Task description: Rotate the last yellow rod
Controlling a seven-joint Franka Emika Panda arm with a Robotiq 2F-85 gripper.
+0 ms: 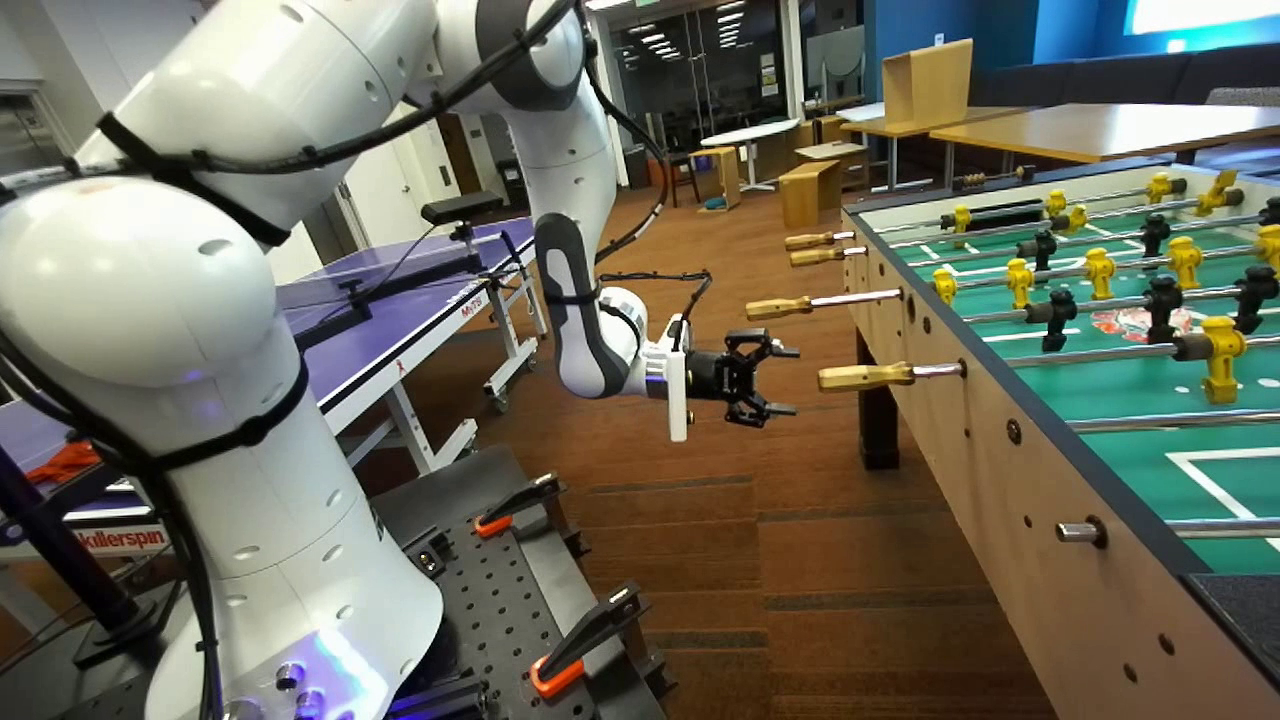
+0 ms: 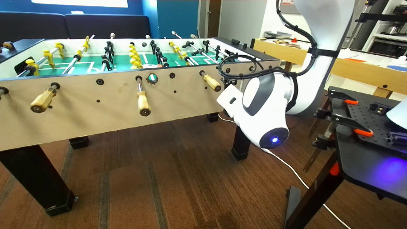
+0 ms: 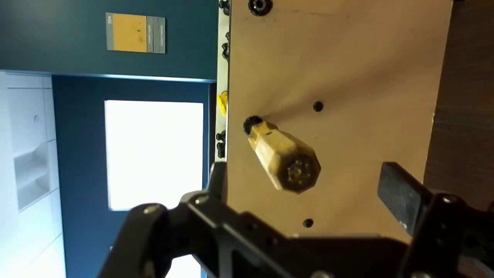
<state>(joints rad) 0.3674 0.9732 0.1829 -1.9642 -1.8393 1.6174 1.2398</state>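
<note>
The last yellow rod's tan wooden handle [image 1: 866,377] sticks out from the side panel of the foosball table [image 1: 1010,500] on a thin metal rod. It also shows in an exterior view [image 2: 210,82]. In the wrist view the handle [image 3: 283,156] has a dark end face and angles toward the camera. My gripper [image 1: 783,380] is open and empty, level with the handle and a short gap before its end. In the wrist view the gripper [image 3: 307,181] has its fingers wide apart, with the handle's end showing between them, untouched. In an exterior view my wrist [image 2: 233,98] hides most of the gripper.
Another tan handle [image 1: 780,307] on its rod juts out beside it, with smaller handles farther along. A bare rod end [image 1: 1078,532] protrudes from the panel. A purple ping-pong table [image 1: 400,310] stands behind the arm. The arm's base cart carries orange-tipped clamps [image 1: 590,640].
</note>
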